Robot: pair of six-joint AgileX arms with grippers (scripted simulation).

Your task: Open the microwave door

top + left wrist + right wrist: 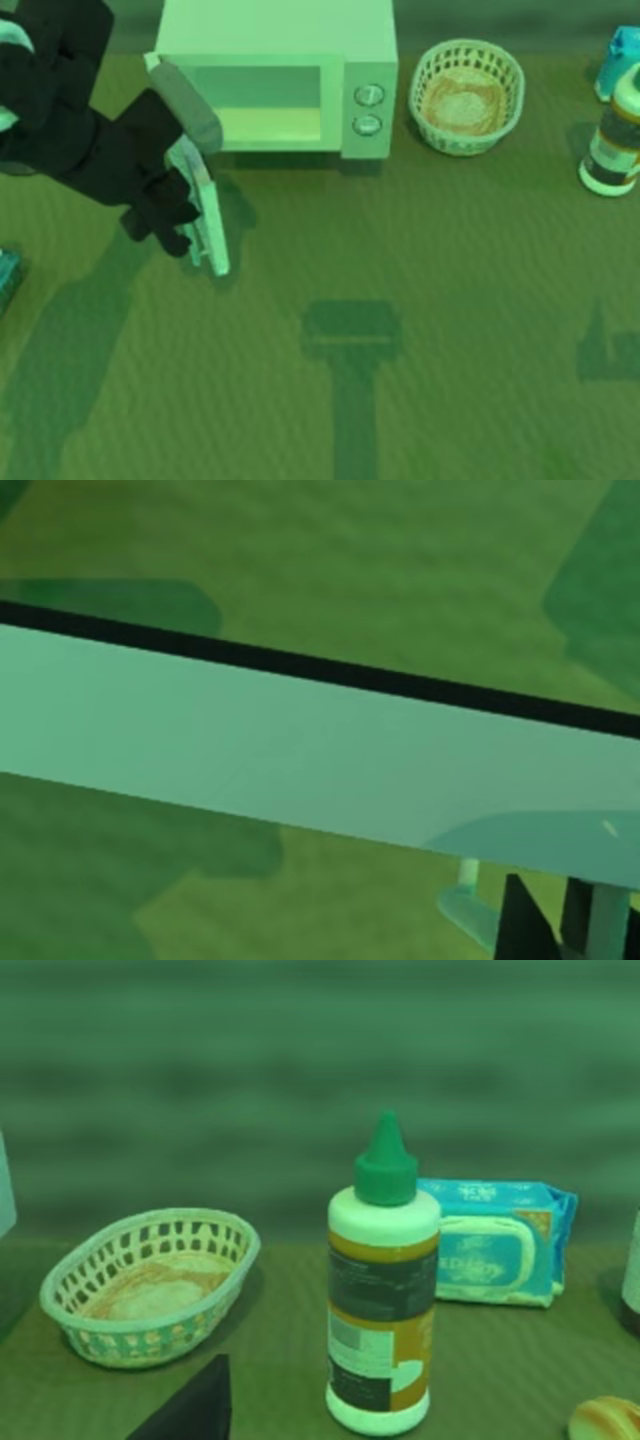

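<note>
The microwave [280, 30] stands at the back of the table, its cavity [265, 100] exposed and two knobs [368, 110] on the right of its front. The microwave door [213, 245] is swung wide open, hinged at the left and pointing toward the table's front. My left gripper [180, 232] is at the door's free end, shut on the door handle. In the left wrist view the door [300, 750] crosses as a pale band and dark fingers [520, 930] flank the handle [605, 920]. Only one dark fingertip [195, 1410] of my right gripper shows.
A wicker basket [467, 95] sits right of the microwave. A squeeze bottle [612, 140] and a blue wipes pack [620, 55] stand at the far right. A teal object [5, 275] lies at the left edge. A bread roll [605, 1420] lies near the bottle [383, 1280].
</note>
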